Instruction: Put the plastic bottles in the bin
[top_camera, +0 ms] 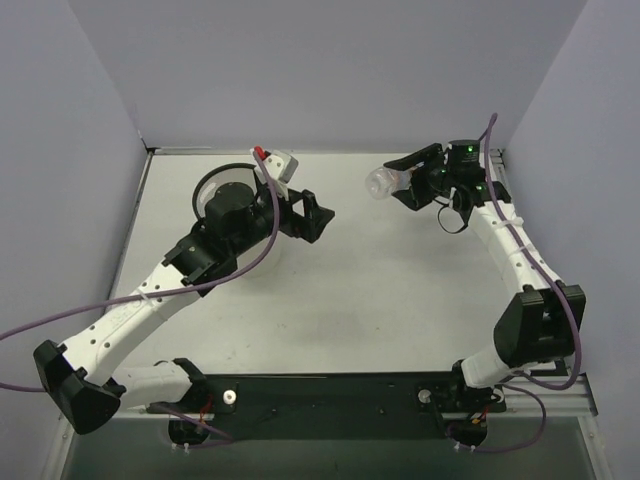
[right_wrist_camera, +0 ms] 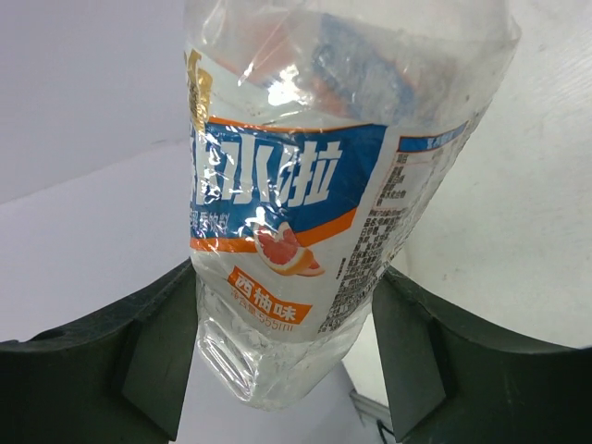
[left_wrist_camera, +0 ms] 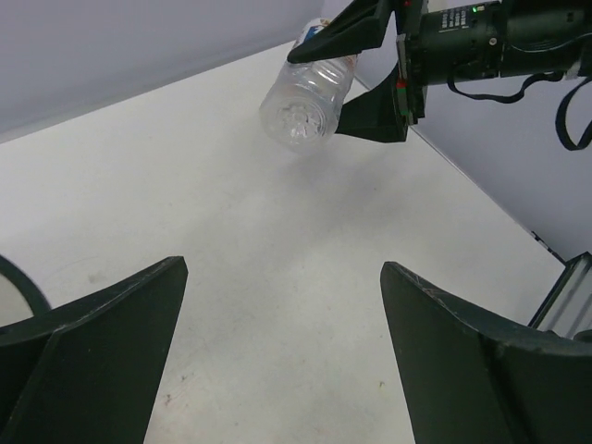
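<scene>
My right gripper (top_camera: 393,182) is shut on a clear plastic bottle (top_camera: 380,183) with a blue, white and orange label (right_wrist_camera: 277,185). It holds the bottle above the table at the back right. In the right wrist view the fingers (right_wrist_camera: 153,342) press the bottle's lower body from both sides. The left wrist view shows the bottle (left_wrist_camera: 305,102) lying sideways in that grip, bottom end toward the camera. The bin (top_camera: 213,180) stands at the back left; part of its black rim shows and my left arm covers the rest. My left gripper (top_camera: 318,215) (left_wrist_camera: 285,268) hangs open and empty just right of the bin.
Grey walls close the table (top_camera: 380,290) at the back and on both sides. A metal rail (left_wrist_camera: 569,296) runs along the right edge. Purple cables (top_camera: 255,262) trail from both arms. The arm bases sit on a black plate (top_camera: 330,395) at the near edge.
</scene>
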Controlling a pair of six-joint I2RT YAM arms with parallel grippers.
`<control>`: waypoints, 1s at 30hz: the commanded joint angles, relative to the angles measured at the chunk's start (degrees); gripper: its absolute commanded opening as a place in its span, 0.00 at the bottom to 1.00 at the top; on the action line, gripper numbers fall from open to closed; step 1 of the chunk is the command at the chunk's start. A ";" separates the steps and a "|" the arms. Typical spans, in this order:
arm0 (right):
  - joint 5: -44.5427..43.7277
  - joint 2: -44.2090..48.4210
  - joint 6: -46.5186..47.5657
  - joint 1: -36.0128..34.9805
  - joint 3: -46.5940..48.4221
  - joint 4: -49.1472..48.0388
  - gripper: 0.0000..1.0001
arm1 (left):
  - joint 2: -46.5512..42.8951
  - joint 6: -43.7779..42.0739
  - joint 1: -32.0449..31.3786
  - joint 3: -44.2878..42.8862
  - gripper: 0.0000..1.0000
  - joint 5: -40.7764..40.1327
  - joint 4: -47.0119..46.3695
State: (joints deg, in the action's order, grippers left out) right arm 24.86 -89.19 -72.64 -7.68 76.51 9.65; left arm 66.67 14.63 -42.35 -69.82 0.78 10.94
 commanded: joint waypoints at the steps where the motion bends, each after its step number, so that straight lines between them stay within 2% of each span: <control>1: 4.93 6.47 -3.03 -1.19 -0.75 -2.35 0.16 | 2.05 1.63 -1.59 0.74 0.97 2.12 -14.43; 5: 7.39 8.76 -2.77 -2.77 0.92 -0.34 0.16 | 3.64 -1.35 -3.70 1.09 0.97 4.41 -18.67; 15: 7.31 13.51 -4.09 -9.10 1.36 1.07 0.16 | 6.71 -9.26 -7.75 -0.93 0.98 6.52 -19.91; 18: 6.60 14.57 -4.61 -10.42 1.10 1.25 0.16 | 6.98 -11.81 -8.97 -1.55 0.97 3.89 -17.01; 25: 5.46 16.15 -4.96 -12.62 0.57 2.30 0.16 | 6.71 -16.91 -10.38 -1.28 0.97 -0.25 -16.83; 30: 4.14 16.94 -5.14 -13.85 0.48 2.92 0.16 | 6.45 -18.41 -11.18 -0.93 0.97 -8.76 -17.26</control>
State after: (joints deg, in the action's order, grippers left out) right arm 28.64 -74.89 -77.14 -19.99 76.16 12.32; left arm 73.89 -0.86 -52.99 -68.38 -0.51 -4.40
